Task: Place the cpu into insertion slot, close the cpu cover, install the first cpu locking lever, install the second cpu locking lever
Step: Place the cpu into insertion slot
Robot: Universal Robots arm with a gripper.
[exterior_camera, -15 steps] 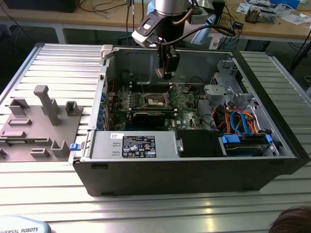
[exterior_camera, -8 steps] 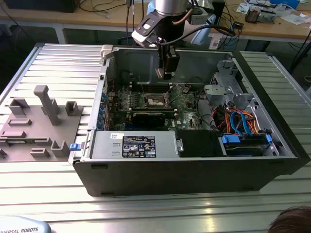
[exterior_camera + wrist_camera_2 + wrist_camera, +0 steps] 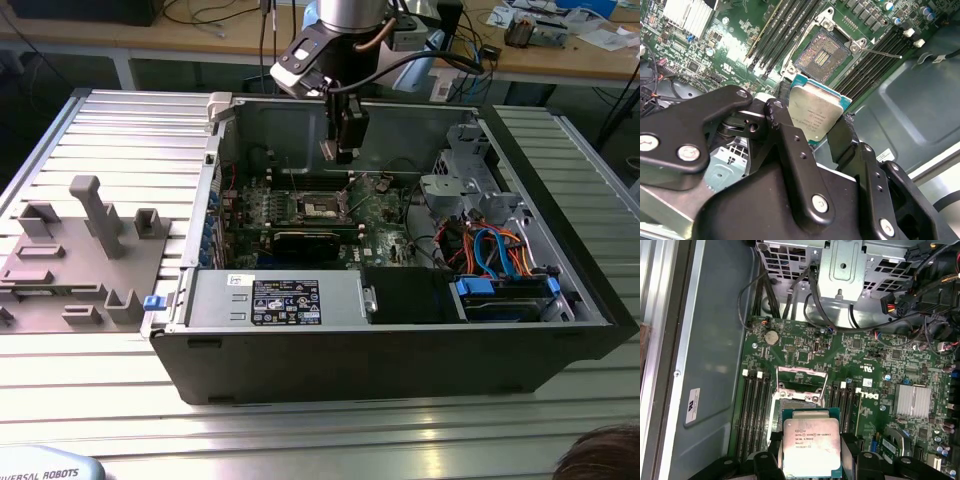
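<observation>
My claw [image 3: 811, 119] grips the cpu [image 3: 810, 445].
I see it held clear above the bare insertion slot [image 3: 822, 52]; the cpu cover [image 3: 802, 372] stands open.

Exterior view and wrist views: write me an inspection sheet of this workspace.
Surface: slatted metal table, bearing an open computer case.
Job's things: cpu held clear above the open socket, not seated; cpu cover raised.
Clutter: grey fixture block on the exterior view's left.
Grippers: gripper shut on the cpu's edges.
Cables: orange and blue cables inside the case; black cable on the arm.
Surroundings: workbench behind; a person's hair at the frame's corner.
</observation>
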